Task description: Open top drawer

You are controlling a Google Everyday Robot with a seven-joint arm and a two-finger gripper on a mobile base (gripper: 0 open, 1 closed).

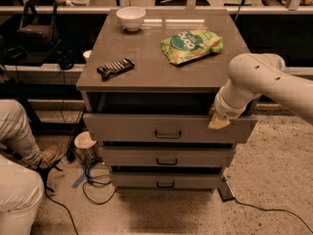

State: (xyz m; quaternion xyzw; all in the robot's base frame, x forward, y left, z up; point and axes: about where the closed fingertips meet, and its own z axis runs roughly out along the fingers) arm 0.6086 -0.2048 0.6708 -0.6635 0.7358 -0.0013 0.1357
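The top drawer (127, 127) is pulled out a little from the grey cabinet, with a dark gap showing above its wide front panel. Its small black handle (167, 134) sits at the centre of the panel. My gripper (218, 121) is at the drawer's upper right corner, at the end of the white arm (254, 80) that comes in from the right. Only its tan tip shows, against the top edge of the drawer front. Two shallower drawers (166, 156) lie below and stand slightly out.
On the cabinet top lie a white bowl (131, 17), a green snack bag (191, 45) and a dark chocolate bar (115, 68). A person's legs (17, 175) are at the left. A cup (85, 143) and cables (95, 180) lie on the floor beside the cabinet.
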